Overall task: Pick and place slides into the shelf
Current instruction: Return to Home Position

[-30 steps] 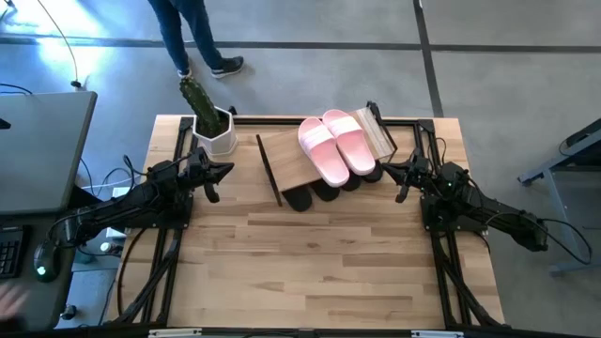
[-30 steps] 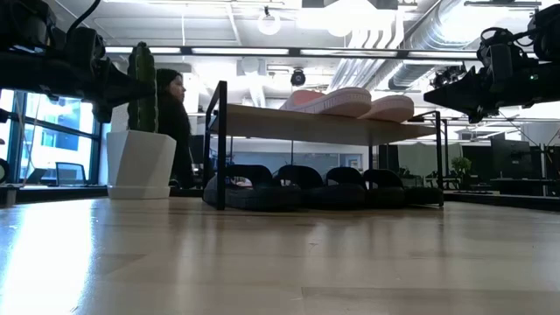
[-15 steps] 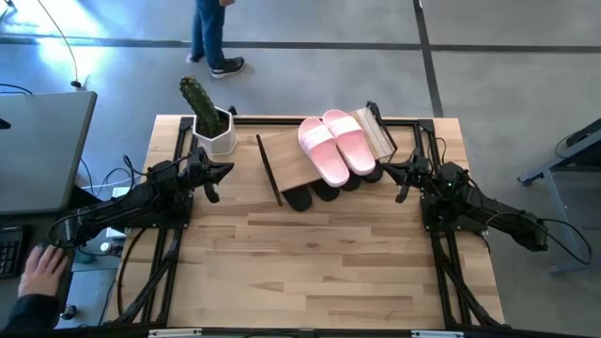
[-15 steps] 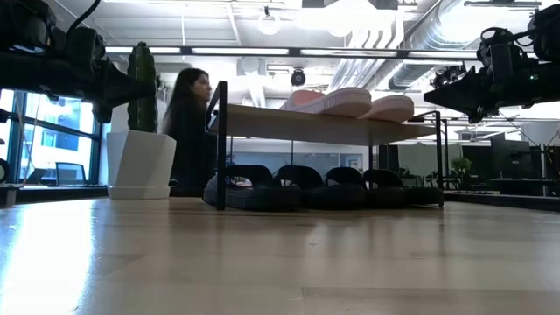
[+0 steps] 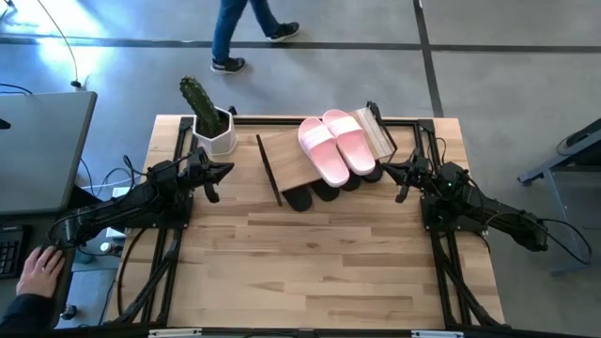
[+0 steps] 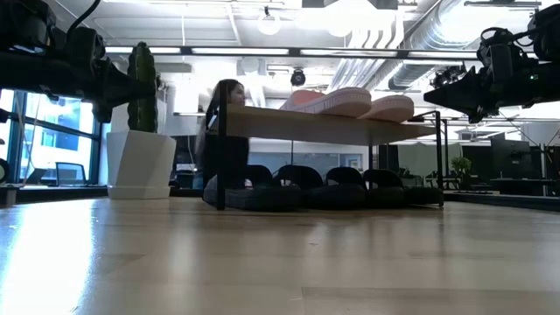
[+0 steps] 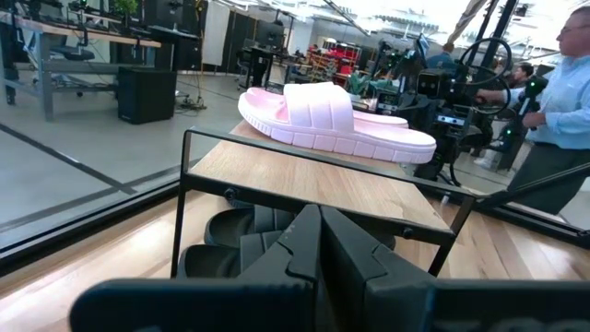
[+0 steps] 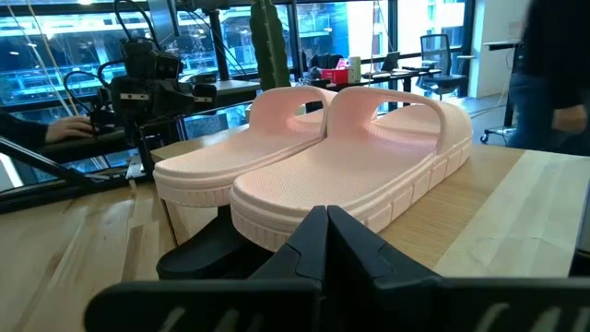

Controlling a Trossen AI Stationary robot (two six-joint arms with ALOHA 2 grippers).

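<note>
The pink slides (image 5: pixel 336 145) sit on the shelf (image 5: pixel 285 161) at the table's (image 5: pixel 310 263) twelve o'clock, with the black slides (image 6: pixel 306 189) beneath, all four I think. The left gripper (image 5: pixel 223 171) at its nine o'clock and the right gripper (image 5: pixel 391 171) at three are pinched closed and empty. A careless swing from the right could jolt the shelf.

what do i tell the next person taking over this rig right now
Left gripper: shut, empty, held above the table to the left of the shelf.
Right gripper: shut, empty, just right of the shelf.
Pink slides: side by side on the shelf's top plank.
Black slides: four in a row under it.
Done: all three pairs are shelved.
Left: likely just parking both arms.
</note>
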